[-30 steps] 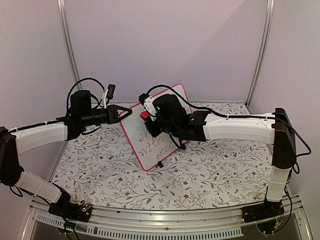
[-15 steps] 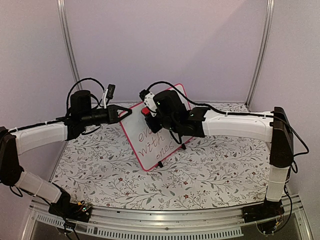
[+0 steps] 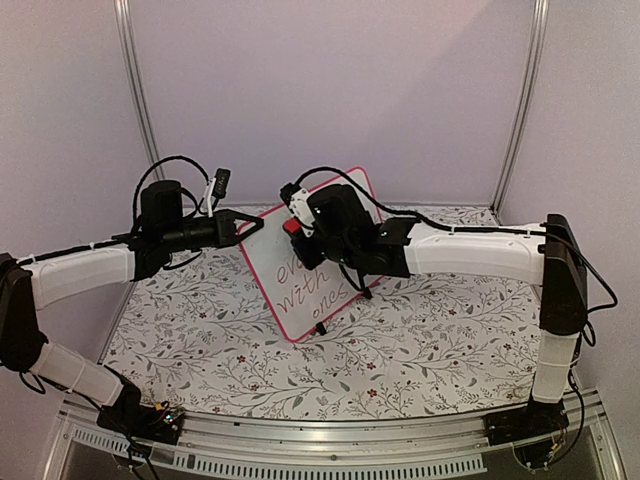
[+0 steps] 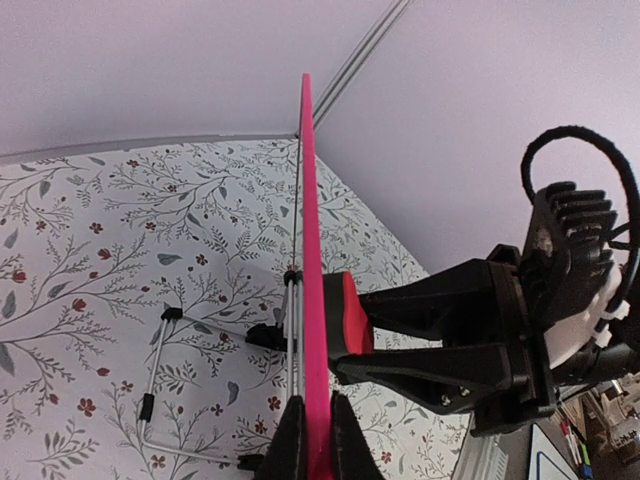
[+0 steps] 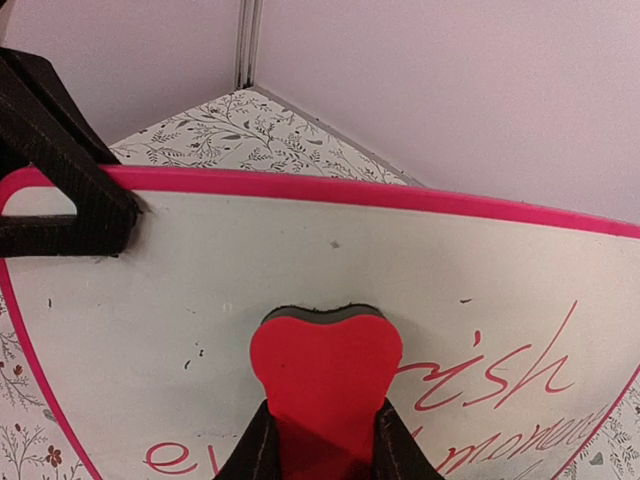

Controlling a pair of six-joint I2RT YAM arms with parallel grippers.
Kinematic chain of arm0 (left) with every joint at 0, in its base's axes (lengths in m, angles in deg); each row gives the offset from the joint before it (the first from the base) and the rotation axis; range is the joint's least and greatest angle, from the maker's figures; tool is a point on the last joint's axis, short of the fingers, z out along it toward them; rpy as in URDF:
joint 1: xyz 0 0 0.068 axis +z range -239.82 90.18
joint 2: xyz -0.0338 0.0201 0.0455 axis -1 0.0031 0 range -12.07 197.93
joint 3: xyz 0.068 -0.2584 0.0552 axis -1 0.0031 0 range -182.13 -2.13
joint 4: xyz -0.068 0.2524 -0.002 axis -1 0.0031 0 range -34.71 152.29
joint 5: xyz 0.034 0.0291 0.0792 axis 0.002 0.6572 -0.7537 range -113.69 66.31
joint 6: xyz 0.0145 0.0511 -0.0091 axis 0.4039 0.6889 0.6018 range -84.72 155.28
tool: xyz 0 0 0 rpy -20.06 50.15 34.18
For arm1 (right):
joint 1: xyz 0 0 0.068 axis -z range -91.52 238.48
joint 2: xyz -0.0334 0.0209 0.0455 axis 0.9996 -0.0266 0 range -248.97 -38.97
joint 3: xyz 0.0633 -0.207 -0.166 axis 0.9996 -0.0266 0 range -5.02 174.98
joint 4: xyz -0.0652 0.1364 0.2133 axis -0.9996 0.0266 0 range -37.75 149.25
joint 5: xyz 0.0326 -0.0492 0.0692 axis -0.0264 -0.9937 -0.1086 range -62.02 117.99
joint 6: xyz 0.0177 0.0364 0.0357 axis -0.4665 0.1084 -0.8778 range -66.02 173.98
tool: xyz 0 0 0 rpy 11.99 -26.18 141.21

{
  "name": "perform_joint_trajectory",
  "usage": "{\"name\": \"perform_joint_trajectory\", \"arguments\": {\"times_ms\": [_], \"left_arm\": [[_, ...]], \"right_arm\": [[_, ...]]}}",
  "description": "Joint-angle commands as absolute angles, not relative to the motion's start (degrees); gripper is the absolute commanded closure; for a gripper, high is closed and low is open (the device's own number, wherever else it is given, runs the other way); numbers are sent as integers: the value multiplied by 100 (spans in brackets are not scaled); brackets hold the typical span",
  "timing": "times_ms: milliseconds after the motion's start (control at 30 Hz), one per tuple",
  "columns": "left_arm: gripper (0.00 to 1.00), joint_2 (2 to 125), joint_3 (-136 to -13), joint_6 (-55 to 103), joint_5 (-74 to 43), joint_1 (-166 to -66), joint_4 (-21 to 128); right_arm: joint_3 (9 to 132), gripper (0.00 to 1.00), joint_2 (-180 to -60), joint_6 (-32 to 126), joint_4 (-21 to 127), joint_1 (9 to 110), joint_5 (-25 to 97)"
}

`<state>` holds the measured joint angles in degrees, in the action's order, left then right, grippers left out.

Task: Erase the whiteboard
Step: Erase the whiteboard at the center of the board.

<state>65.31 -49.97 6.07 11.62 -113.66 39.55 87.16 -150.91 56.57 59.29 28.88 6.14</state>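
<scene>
Flower-patterned table, with the whiteboard standing tilted on its wire stand near the back centre. The left gripper is closed on the board's pink frame at the upper left edge, one finger on each face, steadying it. The right gripper is clamped on a red eraser, whose felt side lies flat against the board's face in the blank upper part, just above the handwritten words. The step in hand is judged to be the wiping itself, with most of the writing not yet removed. The next move calls for drawing the eraser down across the lines under firm pressure while the left grip braces the board.
</scene>
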Motion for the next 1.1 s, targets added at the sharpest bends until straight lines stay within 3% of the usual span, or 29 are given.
{"name": "perform_joint_trajectory", "arguments": {"times_ms": [0,1067], "left_arm": [[100,6492,-4959,430,1753,-11556,3877],[100,6509,-4960,426,1740,-11557,3879]], "right_arm": [[8436,75,-15193,5589,6189,2933,783],[7706,75,-14947,5424,6084,2948,827]]}}
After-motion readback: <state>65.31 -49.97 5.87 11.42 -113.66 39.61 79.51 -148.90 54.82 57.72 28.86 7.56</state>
